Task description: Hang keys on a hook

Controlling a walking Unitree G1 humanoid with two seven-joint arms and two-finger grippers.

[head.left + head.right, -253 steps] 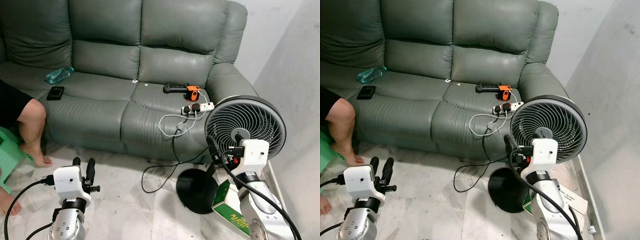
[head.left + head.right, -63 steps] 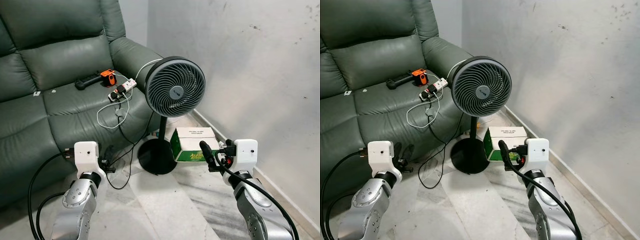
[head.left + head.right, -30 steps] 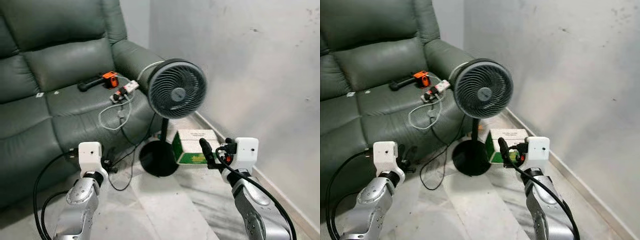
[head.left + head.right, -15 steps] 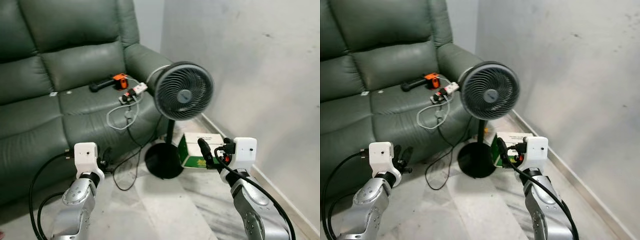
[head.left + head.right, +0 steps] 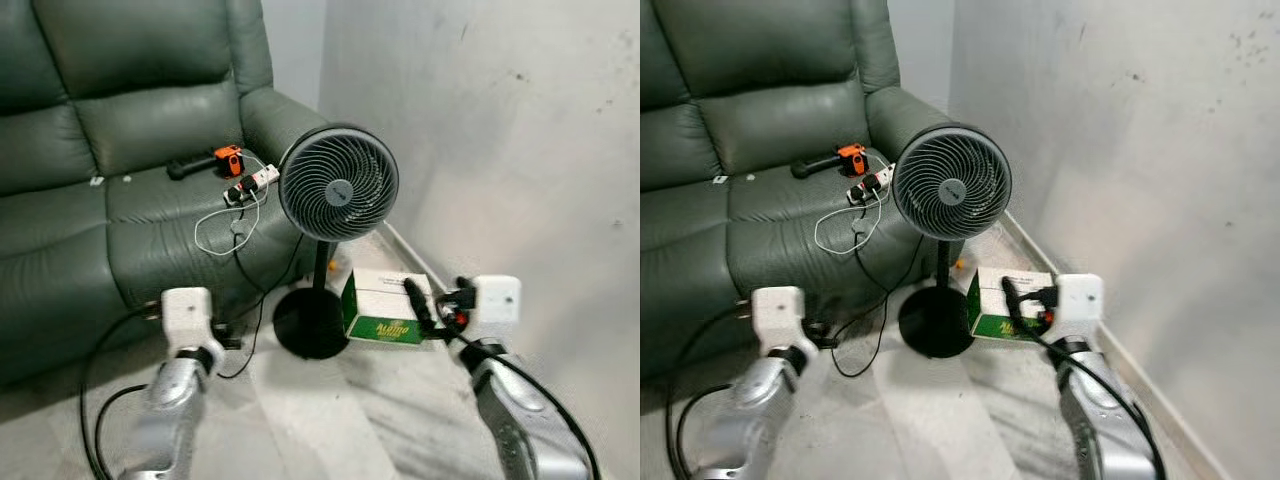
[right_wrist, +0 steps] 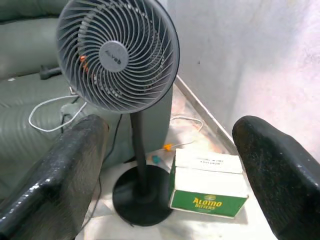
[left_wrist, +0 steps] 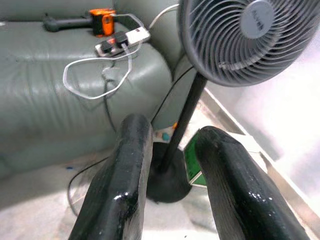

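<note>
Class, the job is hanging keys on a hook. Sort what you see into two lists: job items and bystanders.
Job items: left end effector, open and empty; right end effector, open and empty.

Bystanders: sofa, pedestal fan, green and white box, power strip, orange tool.

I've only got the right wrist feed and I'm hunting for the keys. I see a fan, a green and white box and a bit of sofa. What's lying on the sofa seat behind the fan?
Observer: On the sofa seat lies a white power strip with plugs in it, a white cable looping from it. Right beside it is an orange and black tool.
Operator: Is the left gripper carrying anything?
Observer: No. The left gripper is open with nothing between its fingers, held low in front of the sofa and pointing toward the fan's stand.
</note>
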